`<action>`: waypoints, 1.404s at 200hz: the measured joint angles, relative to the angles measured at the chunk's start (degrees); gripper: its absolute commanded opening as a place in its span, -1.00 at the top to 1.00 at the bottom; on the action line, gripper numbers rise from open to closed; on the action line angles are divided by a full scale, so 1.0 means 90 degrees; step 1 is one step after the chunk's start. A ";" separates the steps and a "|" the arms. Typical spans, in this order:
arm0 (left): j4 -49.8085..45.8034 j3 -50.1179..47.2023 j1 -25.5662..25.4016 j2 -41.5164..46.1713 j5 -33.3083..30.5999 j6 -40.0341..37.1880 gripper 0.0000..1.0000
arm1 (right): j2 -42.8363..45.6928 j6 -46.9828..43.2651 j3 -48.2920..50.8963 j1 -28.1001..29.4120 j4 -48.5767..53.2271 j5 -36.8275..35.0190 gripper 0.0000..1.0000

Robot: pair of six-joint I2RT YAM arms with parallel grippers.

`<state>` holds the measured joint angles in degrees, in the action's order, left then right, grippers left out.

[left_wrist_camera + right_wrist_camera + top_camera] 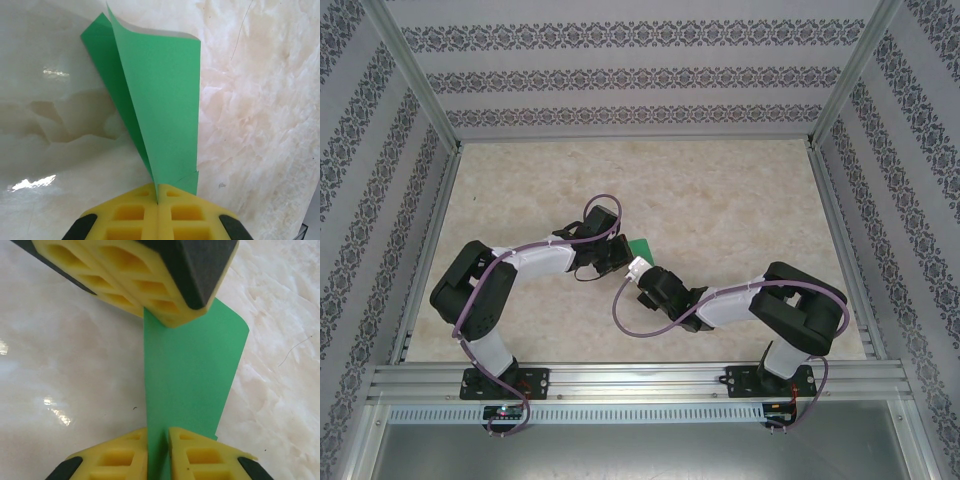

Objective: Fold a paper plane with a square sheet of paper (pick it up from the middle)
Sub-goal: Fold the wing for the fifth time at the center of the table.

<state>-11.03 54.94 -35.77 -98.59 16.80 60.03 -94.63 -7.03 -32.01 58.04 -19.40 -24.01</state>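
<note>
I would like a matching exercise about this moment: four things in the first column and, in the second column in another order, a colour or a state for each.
Column one:
1. left gripper
2. right gripper
3. sheet of paper
4. table

Column two:
a. beige, marbled
b. fingers on both sides of the paper, a narrow gap between them
c. bright green, folded
d. shut, pinching the paper

Pairs: 1-d; 2-b; 3-c; 4-a
</note>
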 measured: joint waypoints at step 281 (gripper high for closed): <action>-0.0418 -0.0002 0.0000 0.1061 -0.0984 -0.0566 -0.11 | -0.0702 0.4180 0.0707 -0.1919 -0.2582 0.4046 0.96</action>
<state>-14.79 54.92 -35.77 -89.03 7.94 54.94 -100.95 30.59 -25.65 40.77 -42.63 12.40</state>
